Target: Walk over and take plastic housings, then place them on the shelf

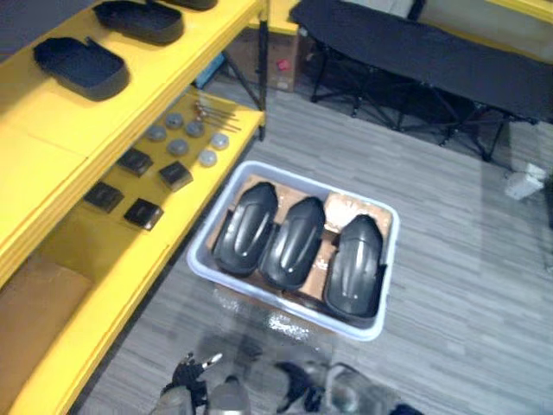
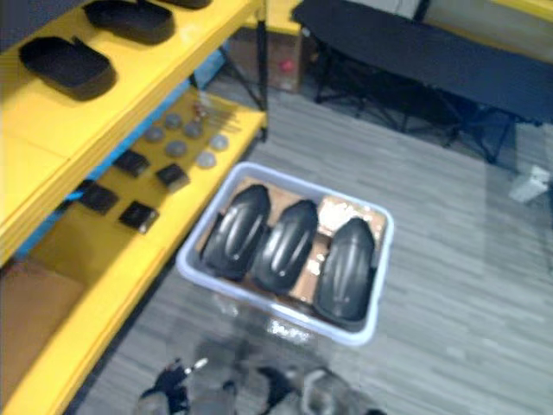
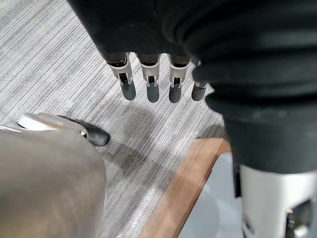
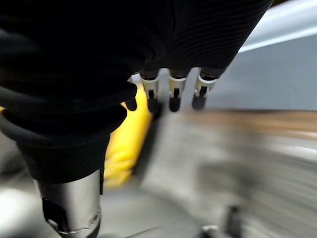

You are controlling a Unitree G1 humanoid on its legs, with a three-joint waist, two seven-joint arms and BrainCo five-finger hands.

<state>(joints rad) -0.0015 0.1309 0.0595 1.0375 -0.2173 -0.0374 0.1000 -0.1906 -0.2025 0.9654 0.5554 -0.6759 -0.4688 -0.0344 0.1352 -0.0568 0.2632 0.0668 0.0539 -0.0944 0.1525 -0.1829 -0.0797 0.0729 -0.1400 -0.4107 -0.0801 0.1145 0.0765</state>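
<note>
Three black housings (image 1: 298, 242) lay side by side in a pale bin (image 1: 373, 330) on the floor, ahead of both robot hands. They looked light, stiff and glossy, probably slippery, so a grip across the long edges seemed safest. The left robot hand (image 3: 152, 84) and the right robot hand (image 4: 175, 94) hung open and empty. The yellow shelf (image 1: 60, 147) stood beyond the left one.

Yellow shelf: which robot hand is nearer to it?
Left, likely: the yellow shelf runs along the robot's left. The left robot hand hangs over grey floor; the right robot hand has yellow showing beyond it.
</note>
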